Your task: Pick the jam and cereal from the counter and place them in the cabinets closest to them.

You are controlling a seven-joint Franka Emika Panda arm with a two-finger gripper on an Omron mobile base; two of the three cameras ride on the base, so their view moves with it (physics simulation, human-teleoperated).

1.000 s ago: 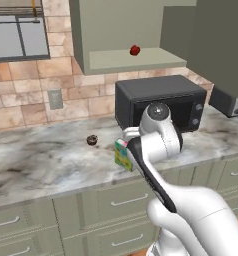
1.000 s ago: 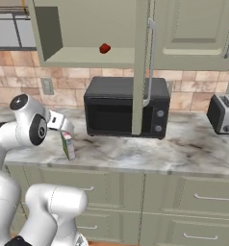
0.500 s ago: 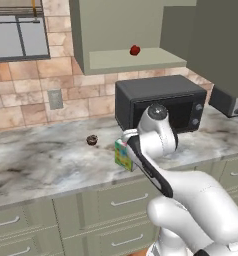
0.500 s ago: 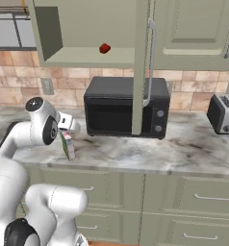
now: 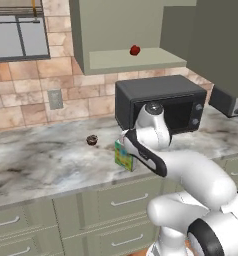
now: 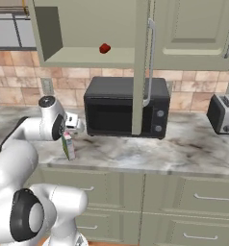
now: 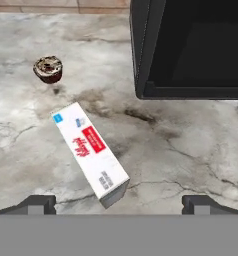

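Standing upright near the front edge of the marble counter [image 5: 36, 160], the cereal [image 5: 123, 156] shows its green-yellow front toward the left base camera, and from the hand camera I look down on its pale top panel with a red label. It sits just in front of the microwave [image 5: 161, 100], off that appliance's left front corner, with a bare strip of counter between them. The gripper [image 7: 118, 202] hangs above the box with its two dark fingertips [image 7: 38, 204] spread wide apart, one to each side and clear of the carton, so the hand is open and holds nothing. In the right base view the arm's wrist is bent over right beside the box [image 6: 68, 146].

Farther back on the counter, to the left of the box and well apart from it, lies the small dark jar of jam. Up above the microwave, a lumpy red item rests on the shelf of the cabinet whose door stands open [image 5: 116, 30], sitting alone toward the right half of that shelf. A toaster [image 6: 223, 113] stands on the counter off to the right of the microwave. Below the counter run drawer fronts [image 6: 198, 197] with bar handles.
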